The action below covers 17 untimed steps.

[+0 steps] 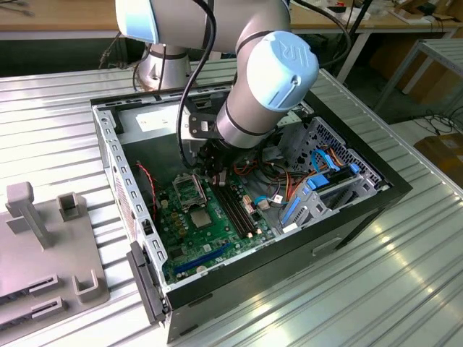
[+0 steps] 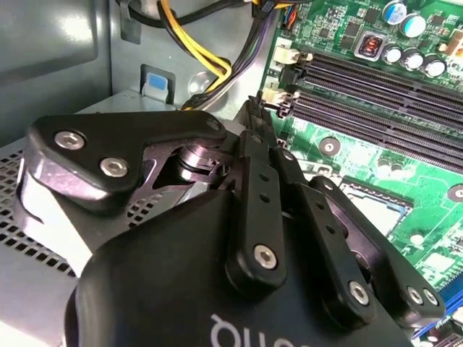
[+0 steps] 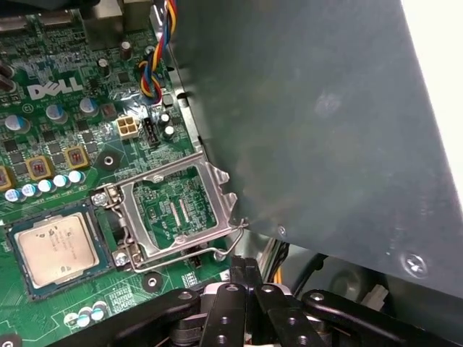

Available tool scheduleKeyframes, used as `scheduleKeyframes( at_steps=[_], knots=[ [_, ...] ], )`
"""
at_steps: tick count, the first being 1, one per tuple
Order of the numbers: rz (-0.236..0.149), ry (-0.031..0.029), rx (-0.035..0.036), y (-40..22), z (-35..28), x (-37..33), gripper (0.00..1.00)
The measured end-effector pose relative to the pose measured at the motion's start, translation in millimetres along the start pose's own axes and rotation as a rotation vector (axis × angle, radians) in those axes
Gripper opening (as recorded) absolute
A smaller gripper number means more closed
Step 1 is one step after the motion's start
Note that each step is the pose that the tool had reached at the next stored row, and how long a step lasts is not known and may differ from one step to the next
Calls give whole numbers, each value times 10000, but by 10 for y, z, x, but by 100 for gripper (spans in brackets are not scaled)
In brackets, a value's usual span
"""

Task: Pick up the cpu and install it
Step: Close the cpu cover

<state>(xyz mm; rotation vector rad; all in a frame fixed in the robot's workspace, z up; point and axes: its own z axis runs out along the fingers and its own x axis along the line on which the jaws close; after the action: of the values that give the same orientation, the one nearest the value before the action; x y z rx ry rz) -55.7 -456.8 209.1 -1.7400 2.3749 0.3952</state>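
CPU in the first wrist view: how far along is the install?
Done: the cpu already lies in its socket on the motherboard, silver face up. In hand: nothing that can be seen. The end effector is shut and hangs near the socket's load plate. Left: the load plate is flipped open and its lever is unlatched, so the chip is not yet clamped.

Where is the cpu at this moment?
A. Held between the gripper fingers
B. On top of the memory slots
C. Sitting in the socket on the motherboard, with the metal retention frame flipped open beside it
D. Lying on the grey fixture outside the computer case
C: in the first wrist view the cpu sits in the socket, with the open retention frame beside it.
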Motion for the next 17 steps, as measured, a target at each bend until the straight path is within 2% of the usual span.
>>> scheduleKeyframes(
  at_steps=[5,17],
  knots=[
    [17,-9,2,-7,38,11,11],
    [17,-10,2,16,25,14,11]
  ],
)
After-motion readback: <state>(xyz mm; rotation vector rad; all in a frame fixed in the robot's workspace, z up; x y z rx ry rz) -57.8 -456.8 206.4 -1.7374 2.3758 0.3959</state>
